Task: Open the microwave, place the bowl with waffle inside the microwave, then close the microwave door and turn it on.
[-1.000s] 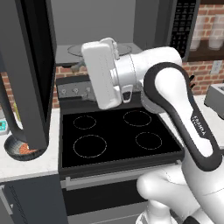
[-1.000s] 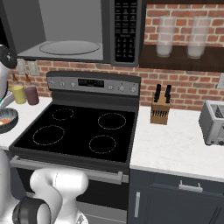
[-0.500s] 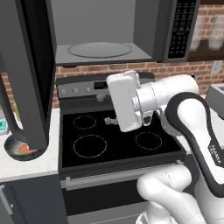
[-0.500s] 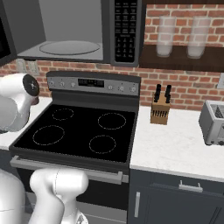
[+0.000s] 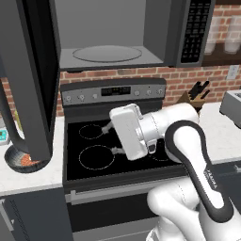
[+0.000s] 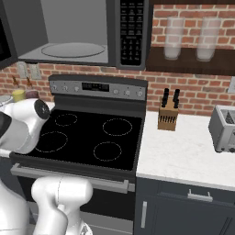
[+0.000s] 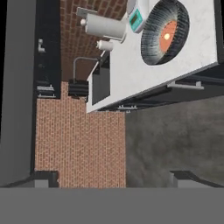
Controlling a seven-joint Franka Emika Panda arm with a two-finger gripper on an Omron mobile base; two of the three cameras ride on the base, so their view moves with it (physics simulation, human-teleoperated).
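Well off to my gripper's (image 7: 111, 181) left sat the bowl (image 5: 23, 161), rigid and shallow, the waffle (image 7: 166, 36) loose inside. My fingers stood wide apart, empty. I judged its rim the only hold, kept level.

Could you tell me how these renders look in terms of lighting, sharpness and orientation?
Left base view: flat, even light, the open microwave door looms large and dark at left. Right base view: sharp, no glare on the stove. Hand view: rolled sideways, so the bowl with its waffle sits on a tilted counter; slightly soft.
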